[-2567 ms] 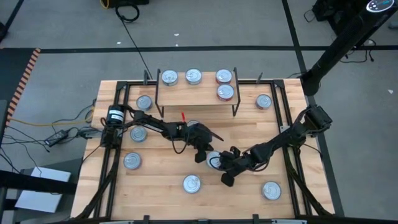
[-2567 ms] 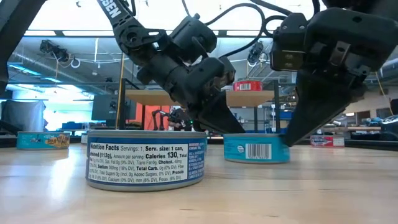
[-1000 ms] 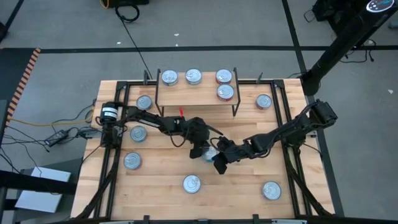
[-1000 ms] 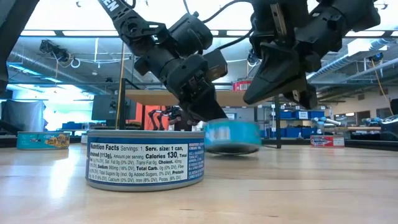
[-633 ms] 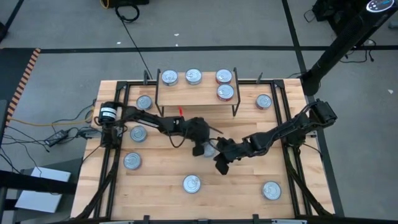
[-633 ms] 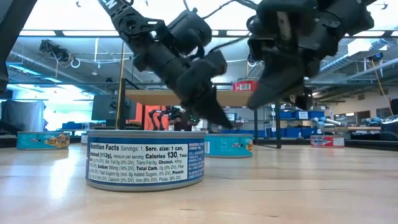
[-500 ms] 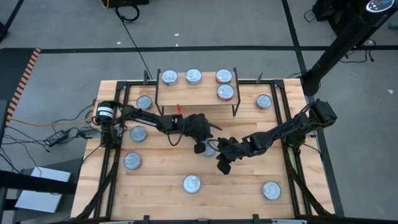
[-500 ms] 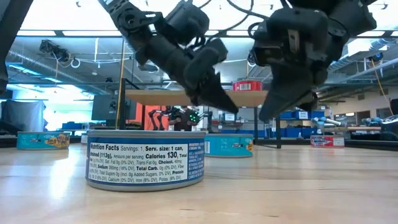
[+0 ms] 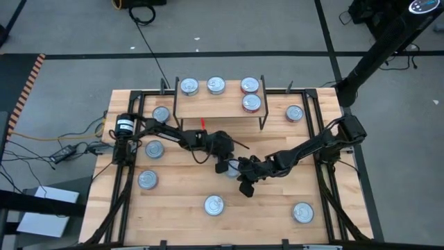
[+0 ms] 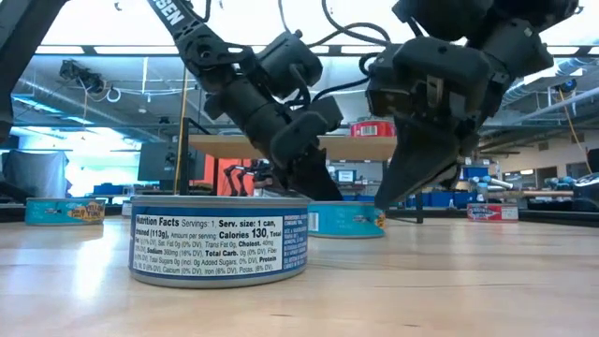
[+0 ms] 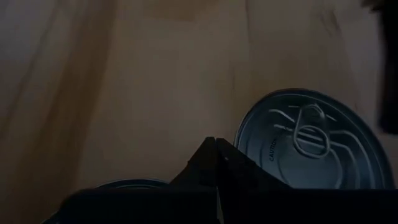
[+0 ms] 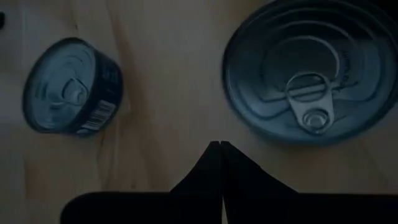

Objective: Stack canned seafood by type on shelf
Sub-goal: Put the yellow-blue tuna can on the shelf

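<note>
**Two closed pincers flank a teal can at mid-surface**

The left pincer (image 9: 221, 165) is closed, fingers pressed together with nothing between them, its tip down at the surface just beside a teal-labelled can (image 9: 233, 167). The right pincer (image 9: 245, 187) is likewise closed and empty, angled down on the can's other side. In the low view the can (image 10: 344, 220) stands upright on the wood between the two dark tips, held by neither. The left wrist view shows its pull-tab lid (image 11: 311, 141) right beside the shut fingers (image 11: 214, 163).

Toward the near edge stands a blue-labelled can (image 9: 214, 205), large in the low view (image 10: 220, 240), and another (image 9: 302, 212) sits by the near right corner. Three cans (image 9: 147, 179) line the left side. The shelf (image 9: 229, 103) stands at the far edge, carrying four cans: two silver-topped (image 9: 189, 87) and two red (image 9: 250, 85). One more can (image 9: 294, 112) rests on the surface right of the shelf.
</note>
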`<act>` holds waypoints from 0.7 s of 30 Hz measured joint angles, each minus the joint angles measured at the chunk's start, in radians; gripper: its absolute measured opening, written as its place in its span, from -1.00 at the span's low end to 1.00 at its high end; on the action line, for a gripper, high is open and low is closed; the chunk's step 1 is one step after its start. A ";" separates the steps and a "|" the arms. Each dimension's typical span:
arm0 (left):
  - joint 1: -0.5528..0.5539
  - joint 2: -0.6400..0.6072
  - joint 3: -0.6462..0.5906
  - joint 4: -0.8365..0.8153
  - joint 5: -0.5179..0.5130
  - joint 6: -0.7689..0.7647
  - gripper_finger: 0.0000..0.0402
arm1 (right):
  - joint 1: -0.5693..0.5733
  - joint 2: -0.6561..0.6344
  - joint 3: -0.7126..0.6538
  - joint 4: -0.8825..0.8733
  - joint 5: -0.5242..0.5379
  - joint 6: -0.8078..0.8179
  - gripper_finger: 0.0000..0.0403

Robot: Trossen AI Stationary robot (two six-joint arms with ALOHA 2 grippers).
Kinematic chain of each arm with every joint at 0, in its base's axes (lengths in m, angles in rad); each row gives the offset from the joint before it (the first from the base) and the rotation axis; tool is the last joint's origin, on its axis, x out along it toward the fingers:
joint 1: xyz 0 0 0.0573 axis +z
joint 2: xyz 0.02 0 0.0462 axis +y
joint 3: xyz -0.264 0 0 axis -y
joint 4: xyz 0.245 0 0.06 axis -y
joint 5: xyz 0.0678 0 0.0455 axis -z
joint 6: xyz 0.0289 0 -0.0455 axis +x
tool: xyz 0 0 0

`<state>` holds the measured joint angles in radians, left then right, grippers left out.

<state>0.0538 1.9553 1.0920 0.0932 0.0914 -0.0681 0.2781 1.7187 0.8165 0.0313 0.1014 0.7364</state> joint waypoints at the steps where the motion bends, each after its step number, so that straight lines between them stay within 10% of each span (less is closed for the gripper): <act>1: -0.003 0.000 0.000 -0.004 0.001 -0.013 -1.00 | 0.000 0.011 0.000 0.008 0.000 -0.001 -0.99; 21: -0.009 -0.024 0.002 -0.044 0.105 -0.013 -1.00 | -0.003 -0.070 -0.001 0.036 0.036 0.116 -0.98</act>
<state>0.0444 1.9309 1.0943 0.0493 0.1963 -0.0812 0.2749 1.6486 0.8158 0.0674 0.1371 0.8522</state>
